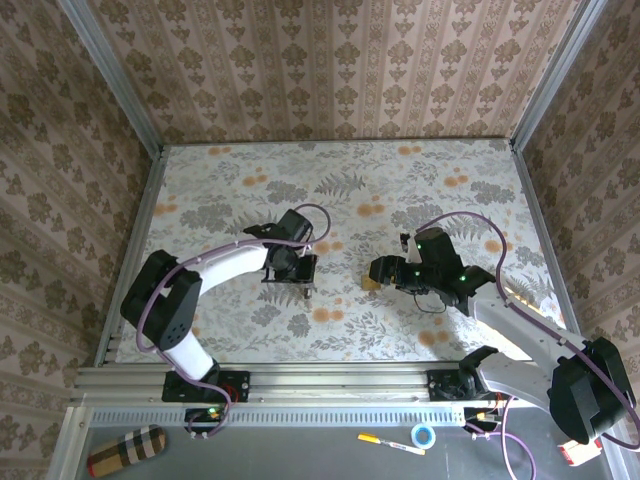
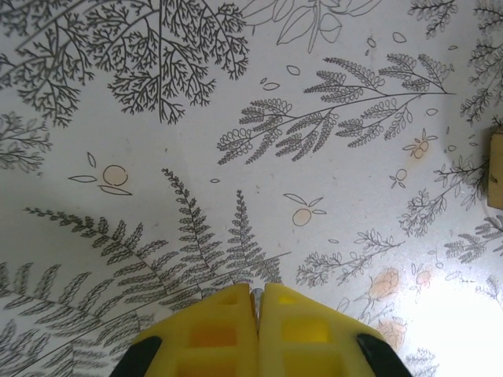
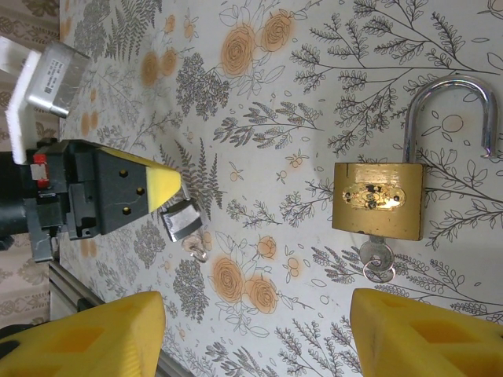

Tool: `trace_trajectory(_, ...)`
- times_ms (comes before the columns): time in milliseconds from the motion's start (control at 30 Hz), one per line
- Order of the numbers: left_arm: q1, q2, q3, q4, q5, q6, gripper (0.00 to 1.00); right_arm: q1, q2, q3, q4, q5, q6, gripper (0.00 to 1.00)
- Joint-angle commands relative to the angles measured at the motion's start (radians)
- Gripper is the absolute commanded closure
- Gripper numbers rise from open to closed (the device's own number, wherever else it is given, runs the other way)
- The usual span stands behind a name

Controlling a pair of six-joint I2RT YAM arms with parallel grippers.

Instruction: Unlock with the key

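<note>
At the closed left gripper (image 2: 253,292) tip — a small silvery padlock (image 3: 181,221), gripped or just touching, unclear. On the floral table (image 3: 314,63) before the wide-spread, empty right gripper (image 3: 255,322): boxy brass padlock (image 3: 377,208), steel shackle (image 3: 452,102) open, key (image 3: 377,258) in the keyhole.

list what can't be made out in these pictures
Brass padlock: left wrist view, right edge cuts off all but a tan sliver; top view, too small and partly under the right hand.
Small silvery padlock at the left hand tip: right wrist view, unclear whether it is pinched.
Key: right wrist view, blade hidden inside the padlock body.
</note>
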Motion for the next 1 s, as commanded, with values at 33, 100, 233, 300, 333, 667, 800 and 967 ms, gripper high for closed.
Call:
trace_trajectory(33, -0.008, 0.073, 0.066, -0.098, -0.041, 0.073, 1.0, -0.006, 0.0, -0.014, -0.013, -0.02, -0.025, 0.35)
trace_trajectory(100, -0.02, 0.103, 0.086, -0.101, -0.05, 0.079, 1.0, -0.006, -0.006, -0.015, -0.017, -0.019, -0.027, 0.35)
trace_trajectory(233, -0.047, 0.149, 0.131, -0.111, -0.068, 0.082, 1.0, -0.015, -0.022, -0.02, -0.032, -0.02, -0.034, 0.36)
trace_trajectory(300, -0.058, 0.165, 0.152, -0.114, -0.073, 0.081, 1.0, -0.018, -0.03, -0.022, -0.034, -0.022, -0.036, 0.35)
trace_trajectory(333, -0.062, 0.172, 0.159, -0.112, -0.073, 0.079, 1.0, -0.02, -0.035, -0.022, -0.037, -0.022, -0.037, 0.35)
trace_trajectory(667, -0.1, 0.226, 0.159, -0.014, -0.045, 0.031, 1.0, -0.034, -0.05, -0.031, -0.043, -0.037, -0.047, 0.35)
trace_trajectory(800, -0.096, 0.23, 0.137, 0.042, -0.021, 0.022, 1.0, -0.037, -0.058, -0.034, -0.048, -0.041, -0.051, 0.35)
trace_trajectory(967, -0.093, 0.244, 0.132, 0.087, -0.012, 0.01, 0.81, -0.04, -0.069, -0.045, -0.043, -0.042, -0.048, 0.35)
